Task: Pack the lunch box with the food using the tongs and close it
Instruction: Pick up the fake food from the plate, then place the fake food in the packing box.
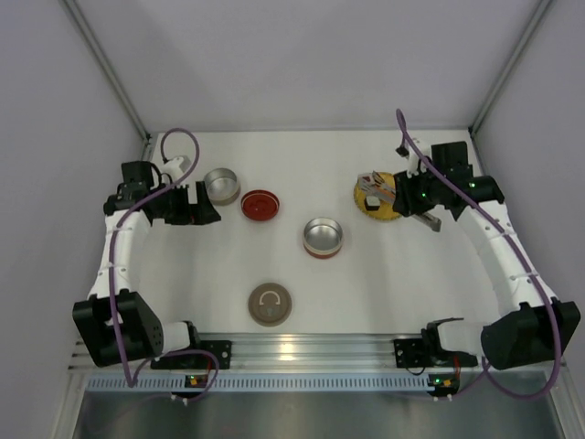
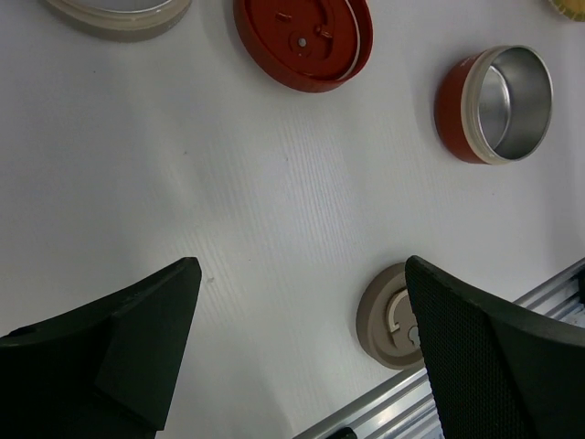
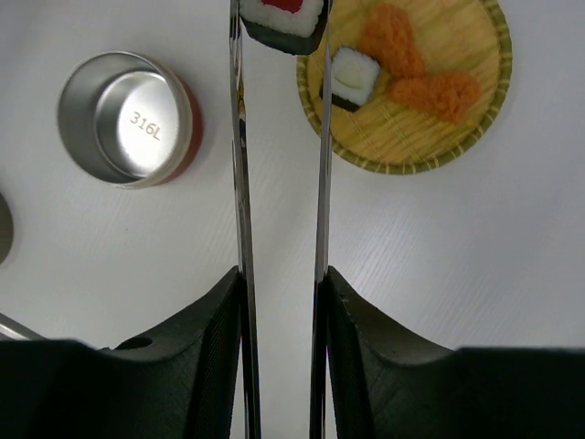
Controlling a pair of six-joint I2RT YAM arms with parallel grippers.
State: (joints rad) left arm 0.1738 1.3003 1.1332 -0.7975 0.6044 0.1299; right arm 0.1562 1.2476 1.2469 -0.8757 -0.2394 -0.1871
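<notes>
At the top of the right wrist view, the tongs are pinching a roll beside the left rim of the plate; the right gripper is clamping them, the left gripper is gaping empty.

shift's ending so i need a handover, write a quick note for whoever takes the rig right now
Left hand: open, empty, over bare table.
Right hand: shut on the tongs, whose tips pinch a roll at the plate edge.
Things: second roll and two orange chunks on the plate. Red tin is empty, grey tin looks empty. Red lid and tan lid lie off the tins.
Done: tongs in hand, first roll gripped.
Left: move all food into the tins, then lid them.
</notes>
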